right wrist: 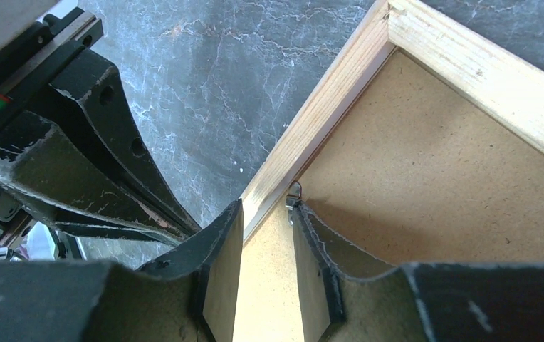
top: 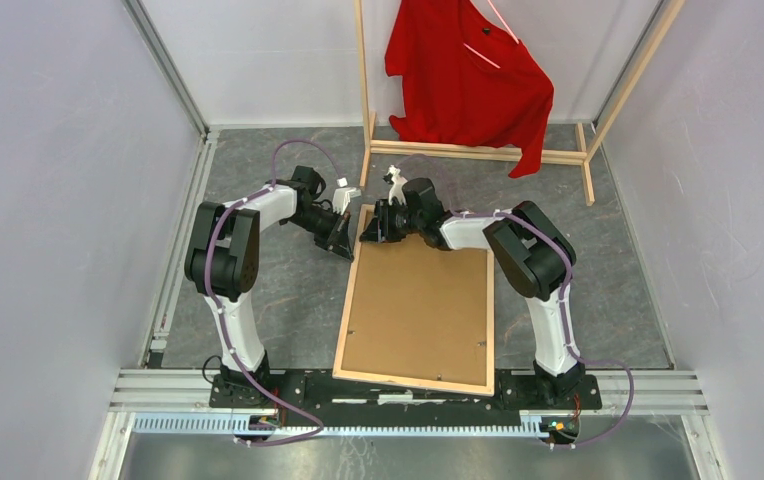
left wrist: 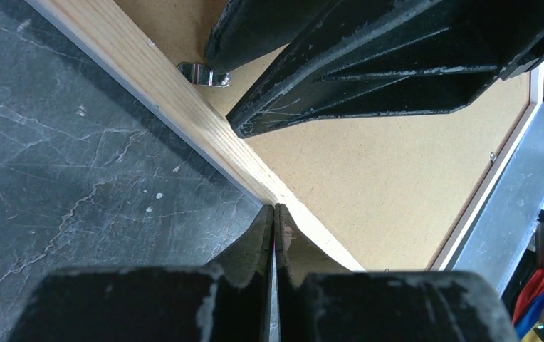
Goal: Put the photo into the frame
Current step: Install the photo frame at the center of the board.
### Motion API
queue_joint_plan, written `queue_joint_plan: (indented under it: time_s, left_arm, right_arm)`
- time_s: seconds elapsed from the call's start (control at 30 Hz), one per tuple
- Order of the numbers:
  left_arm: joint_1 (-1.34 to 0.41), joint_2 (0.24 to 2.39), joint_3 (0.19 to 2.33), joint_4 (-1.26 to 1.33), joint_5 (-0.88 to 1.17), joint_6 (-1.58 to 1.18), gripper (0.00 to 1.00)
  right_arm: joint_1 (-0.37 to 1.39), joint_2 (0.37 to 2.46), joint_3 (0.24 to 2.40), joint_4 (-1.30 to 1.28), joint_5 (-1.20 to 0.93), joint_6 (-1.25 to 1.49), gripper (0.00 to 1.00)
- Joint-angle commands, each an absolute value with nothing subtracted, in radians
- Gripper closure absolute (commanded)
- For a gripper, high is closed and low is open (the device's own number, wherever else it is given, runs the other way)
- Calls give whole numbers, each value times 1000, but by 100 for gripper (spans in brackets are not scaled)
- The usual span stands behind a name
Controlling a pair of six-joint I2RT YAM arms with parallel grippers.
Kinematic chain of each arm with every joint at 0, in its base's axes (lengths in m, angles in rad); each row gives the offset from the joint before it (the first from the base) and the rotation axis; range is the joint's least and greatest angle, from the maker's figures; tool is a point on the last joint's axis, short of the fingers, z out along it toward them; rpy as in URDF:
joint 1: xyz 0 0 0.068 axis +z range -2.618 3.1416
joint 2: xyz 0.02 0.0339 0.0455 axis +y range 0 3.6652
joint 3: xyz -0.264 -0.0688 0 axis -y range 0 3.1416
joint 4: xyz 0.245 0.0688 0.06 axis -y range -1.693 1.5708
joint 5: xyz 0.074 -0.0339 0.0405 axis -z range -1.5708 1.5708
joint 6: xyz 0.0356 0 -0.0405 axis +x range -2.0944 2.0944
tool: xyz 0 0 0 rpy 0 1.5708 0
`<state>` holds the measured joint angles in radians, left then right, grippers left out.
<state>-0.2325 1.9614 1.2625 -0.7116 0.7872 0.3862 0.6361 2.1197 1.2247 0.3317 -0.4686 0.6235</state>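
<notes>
The frame (top: 346, 310) lies face down on the dark table with its bare-wood back up, and a brown backing board (top: 418, 310) fills it. The photo is hidden. My left gripper (top: 343, 243) is shut, its tip (left wrist: 275, 208) at the outer side of the frame's left rail (left wrist: 148, 71), near the far left corner. My right gripper (top: 376, 232) hovers over that same rail from the inside. It stands open (right wrist: 269, 206): one finger is over the wood and the other is beside a small metal clip (right wrist: 294, 192) on the board's edge.
A wooden clothes rack (top: 478, 152) with a red shirt (top: 468, 80) stands at the back, just beyond the frame's far edge. Grey walls close in on both sides. An aluminium rail (top: 408, 385) runs along the near edge, touching the frame's near rail.
</notes>
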Motion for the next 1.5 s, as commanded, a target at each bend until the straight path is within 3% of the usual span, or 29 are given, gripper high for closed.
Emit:
queue_joint_plan:
  time_s: [0.0, 0.77, 1.0, 1.23, 1.47]
  left_arm:
    - [-242, 1958, 1247, -690, 782, 420, 92]
    - [-244, 1962, 1257, -690, 775, 418, 93]
    - [-232, 1948, 1293, -732, 791, 424, 92]
    - [-215, 1950, 1335, -746, 852, 407, 82]
    - [-215, 2001, 1354, -747, 853, 419, 82]
  right_arm:
    - [643, 2150, 1255, 335, -513, 621, 63]
    - [644, 2223, 1385, 224, -625, 520, 65]
    - [601, 2127, 1341, 248, -563, 505, 56]
    - [575, 2071, 1244, 324, -556, 537, 47]
    - [575, 2063, 1156, 423, -578, 595, 46]
